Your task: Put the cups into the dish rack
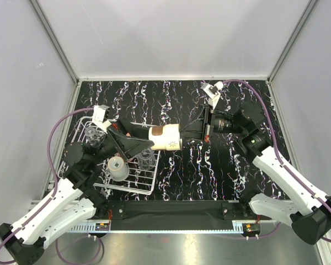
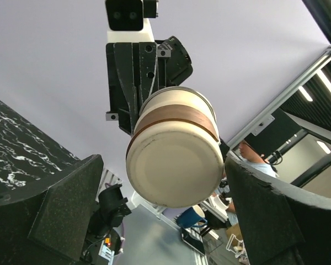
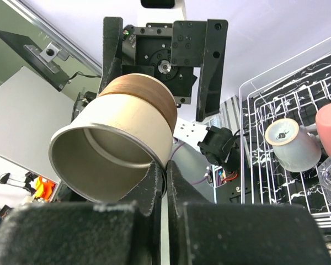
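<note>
Beige cup (image 1: 164, 137) hangs mid-air near dish rack (image 1: 131, 190), rim pinched by right gripper (image 3: 165, 171); left gripper (image 1: 145, 139) flanks base, wide open. Release b/f left shuts & you'll likely drop it.

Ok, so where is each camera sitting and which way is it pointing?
Top external: above and behind the arm bases, looking down at the table, dish rack, beige cup and both arms.
Left wrist: on the left arm, looking along the open left gripper at the cup's base.
Right wrist: on the right arm, looking past the right gripper, shut on the cup's rim, toward the rack.
Shared: all three show the beige cup.
</note>
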### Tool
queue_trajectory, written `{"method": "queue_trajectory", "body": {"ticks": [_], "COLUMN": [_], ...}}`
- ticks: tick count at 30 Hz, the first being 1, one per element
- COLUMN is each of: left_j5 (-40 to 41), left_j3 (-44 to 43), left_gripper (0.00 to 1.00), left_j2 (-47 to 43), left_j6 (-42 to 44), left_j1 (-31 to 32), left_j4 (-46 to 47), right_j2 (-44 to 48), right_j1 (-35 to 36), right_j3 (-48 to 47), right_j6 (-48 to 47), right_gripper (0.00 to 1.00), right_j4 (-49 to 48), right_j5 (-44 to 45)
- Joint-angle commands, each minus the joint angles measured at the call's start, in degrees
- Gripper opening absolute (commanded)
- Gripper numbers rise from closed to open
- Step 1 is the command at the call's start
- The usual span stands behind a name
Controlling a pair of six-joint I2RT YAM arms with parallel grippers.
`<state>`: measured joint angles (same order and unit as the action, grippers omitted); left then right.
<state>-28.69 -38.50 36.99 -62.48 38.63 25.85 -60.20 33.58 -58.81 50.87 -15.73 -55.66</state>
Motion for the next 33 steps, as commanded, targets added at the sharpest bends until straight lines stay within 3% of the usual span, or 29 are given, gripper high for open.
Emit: {"method": "queue_trajectory", "body": {"ticks": [1, 15, 21, 23, 24, 26, 28, 29, 30, 33], "left_j5": [-2.69, -6.82, -6.64, -6.56, -6.73, -6.65, -6.56, -6.30, -6.21, -4.45], "left_j3": [0.80, -0.52, -1.14, -1.31, -1.40, -1.58, -2.01, -2.28, -2.63, -3.59], "left_gripper": [0.99, 0.93, 0.76, 0.66, 0.51, 0.36, 0.12, 0.05, 0.00, 0.00], "left_j2": [-0.43, 2.12, 2.64, 2.91, 3.00, 3.17, 3.26, 3.09, 2.82, 1.77], "left_j6": [-1.86, -2.30, -1.59, -1.59, -1.59, -1.33, -0.55, -0.10, 0.94, 3.67], "left_j1": [0.13, 0.22, 0.30, 0.30, 0.30, 0.30, 0.30, 0.30, 0.30, 0.30], "left_j4": [6.94, 4.57, 2.89, 2.98, 2.98, 2.55, 1.23, -0.86, -1.93, -10.17], "right_j2": [-0.17, -4.30, -3.96, -3.61, -3.43, -3.43, -3.17, -2.99, -2.99, -2.46], "right_j1": [-0.10, -0.10, -0.10, -0.18, -0.10, -0.10, -0.10, -0.10, -0.10, -0.10], "right_j3": [-0.34, -0.78, -1.31, -1.66, -1.75, -1.93, -2.01, -2.10, -2.36, -4.03], "right_j6": [1.25, 2.83, 0.99, 0.02, -0.94, -1.82, -2.53, -3.92, -5.07, -11.46], "right_gripper": [0.00, 0.00, 0.00, 0.00, 0.00, 0.00, 0.00, 0.05, 0.26, 0.62], "right_j4": [-5.10, -6.69, -3.44, -1.95, -0.46, 0.52, 2.36, 3.58, 7.51, 20.23], "right_j5": [-1.12, -3.05, -3.32, -3.23, -3.23, -3.49, -2.79, -2.27, -1.57, 4.05]}}
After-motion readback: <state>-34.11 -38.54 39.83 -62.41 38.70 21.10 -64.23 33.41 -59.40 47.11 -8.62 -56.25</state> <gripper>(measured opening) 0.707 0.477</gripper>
